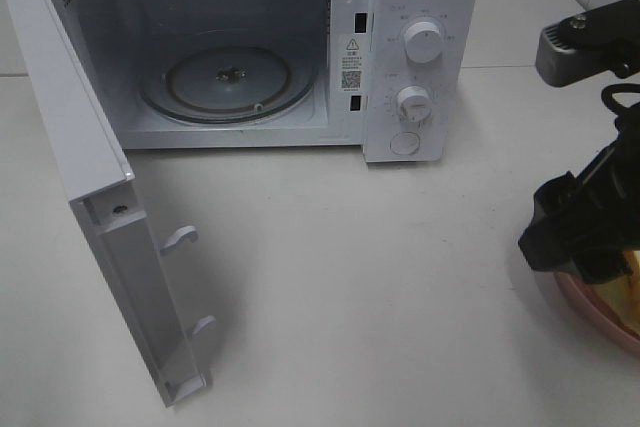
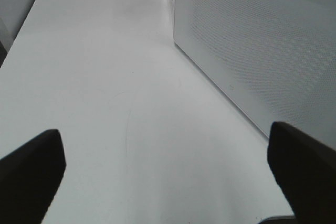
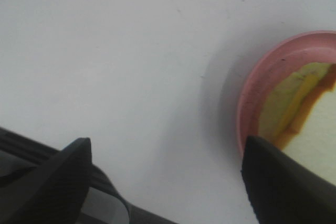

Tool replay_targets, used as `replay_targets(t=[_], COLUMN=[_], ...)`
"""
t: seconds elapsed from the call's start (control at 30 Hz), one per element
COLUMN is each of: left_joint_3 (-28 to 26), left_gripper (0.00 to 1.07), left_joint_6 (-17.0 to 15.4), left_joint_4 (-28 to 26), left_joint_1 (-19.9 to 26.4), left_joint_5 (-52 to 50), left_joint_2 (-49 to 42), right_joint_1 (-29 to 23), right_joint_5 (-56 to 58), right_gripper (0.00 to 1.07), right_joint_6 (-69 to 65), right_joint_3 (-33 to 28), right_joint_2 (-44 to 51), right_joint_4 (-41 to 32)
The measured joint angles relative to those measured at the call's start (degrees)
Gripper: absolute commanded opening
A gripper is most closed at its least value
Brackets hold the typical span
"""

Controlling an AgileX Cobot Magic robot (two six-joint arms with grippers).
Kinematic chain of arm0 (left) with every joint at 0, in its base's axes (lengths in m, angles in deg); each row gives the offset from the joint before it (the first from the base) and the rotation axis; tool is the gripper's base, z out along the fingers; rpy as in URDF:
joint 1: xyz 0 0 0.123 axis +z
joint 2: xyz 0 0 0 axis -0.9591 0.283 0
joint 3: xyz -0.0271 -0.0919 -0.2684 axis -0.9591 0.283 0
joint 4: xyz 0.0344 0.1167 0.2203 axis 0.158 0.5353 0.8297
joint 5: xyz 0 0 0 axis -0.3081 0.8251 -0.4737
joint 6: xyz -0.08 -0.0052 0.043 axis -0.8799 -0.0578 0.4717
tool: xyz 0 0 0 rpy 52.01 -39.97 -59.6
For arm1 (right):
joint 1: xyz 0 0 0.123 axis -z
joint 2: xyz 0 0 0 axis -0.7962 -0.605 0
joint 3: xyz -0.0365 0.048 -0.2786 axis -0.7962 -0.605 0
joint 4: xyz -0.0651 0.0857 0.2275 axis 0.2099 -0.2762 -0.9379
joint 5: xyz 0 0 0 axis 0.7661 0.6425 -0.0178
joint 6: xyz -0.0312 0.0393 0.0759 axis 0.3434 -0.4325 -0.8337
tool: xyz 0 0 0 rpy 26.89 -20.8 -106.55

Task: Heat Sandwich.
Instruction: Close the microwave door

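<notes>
The sandwich (image 3: 296,106), white bread with a tan crust and yellow-green filling, lies on a round pink plate (image 3: 257,80) at the table's right edge. In the high view only a yellowish sliver of the sandwich (image 1: 631,285) and the plate's rim (image 1: 590,315) show under my right arm. My right gripper (image 3: 168,182) is open and just above the plate's near rim, one finger (image 3: 283,182) over the rim and the other over bare table; it also shows in the high view (image 1: 575,237). My left gripper (image 2: 168,177) is open and empty, low over the table beside the microwave's wall (image 2: 252,40).
The white microwave (image 1: 425,7) stands at the back with its door (image 1: 100,197) swung wide open toward the front left. Its glass turntable (image 1: 230,82) is bare. White table (image 1: 380,277) lies between the microwave and the plate.
</notes>
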Motion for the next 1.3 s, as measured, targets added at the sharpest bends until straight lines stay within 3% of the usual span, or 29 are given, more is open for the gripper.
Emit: replay_targets(t=[0.3, 0.8, 0.93, 1.3], left_joint_3=[0.0, 0.0, 0.0, 0.0], left_gripper=[1.01, 1.01, 1.01, 1.01], left_joint_6=[0.0, 0.0, 0.0, 0.0], left_joint_4=[0.0, 0.0, 0.0, 0.0], left_joint_1=[0.0, 0.0, 0.0, 0.0], left_joint_5=[0.0, 0.0, 0.0, 0.0], left_joint_2=[0.0, 0.0, 0.0, 0.0], right_joint_1=[0.0, 1.7, 12.3, 28.0], right_joint_5=[3.6, 10.3, 10.3, 9.6], right_gripper=[0.76, 0.76, 0.76, 0.76], right_joint_6=[15.0, 17.2, 17.3, 17.3], right_joint_3=[0.0, -2.6, -8.0, -13.5], right_joint_2=[7.7, 27.4, 36.2, 53.5], right_joint_4=[-12.8, -13.3, -13.3, -13.3])
